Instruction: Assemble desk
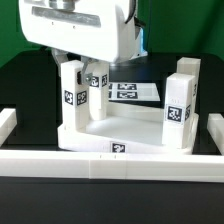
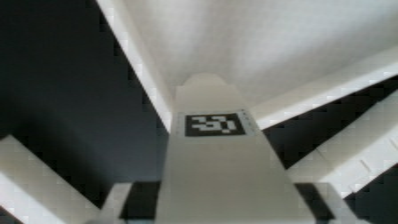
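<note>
The tabletop lies on the black table, pressed against the white rail at the front. Two legs stand in their corners at the exterior view's right. A third leg stands at the corner on the exterior view's left, with the gripper directly over it, and a fourth leg shows just behind. The marker board lies behind the tabletop.

The chief risk, as I judge it, is a crooked seat. If the left leg is not square to its socket, pushing or twisting may jam it or drag the tabletop off the rail. Letting go early could leave the leg leaning, and a sideways lift could tip it or knock the leg behind.

The arm hangs straight down over the left corner, wrist vertical. In the wrist view, the leg runs up between the two fingers, tag facing the camera; the jaws appear clenched on its top, though the contact itself is partly hidden.
</note>
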You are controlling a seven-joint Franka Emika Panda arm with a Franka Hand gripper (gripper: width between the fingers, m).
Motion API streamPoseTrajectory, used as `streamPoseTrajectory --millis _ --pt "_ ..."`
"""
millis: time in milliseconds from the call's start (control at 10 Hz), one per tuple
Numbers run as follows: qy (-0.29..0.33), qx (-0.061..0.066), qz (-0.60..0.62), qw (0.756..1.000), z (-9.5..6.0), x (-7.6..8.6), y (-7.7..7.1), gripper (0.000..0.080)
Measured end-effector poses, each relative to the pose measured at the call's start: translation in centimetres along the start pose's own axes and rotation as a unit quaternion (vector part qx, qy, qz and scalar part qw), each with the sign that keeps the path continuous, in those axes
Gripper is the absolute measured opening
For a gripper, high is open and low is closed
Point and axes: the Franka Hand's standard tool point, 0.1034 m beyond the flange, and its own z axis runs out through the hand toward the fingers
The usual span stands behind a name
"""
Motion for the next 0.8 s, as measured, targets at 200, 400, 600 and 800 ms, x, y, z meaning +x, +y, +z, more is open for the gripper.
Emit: streamPoseTrajectory --millis 200,400,600,800 --pt "-0.013 0.021 0.110 0.994 0.11 0.30 0.51 0.0292" --pt "-0.012 0.023 0.201 0.979 0.15 0.38 0.43 0.0292" --pt "-0.014 0.022 0.275 0.961 0.16 0.35 0.42 0.0292" --pt "-0.015 0.020 0.355 0.935 0.24 0.29 0.35 0.0292"
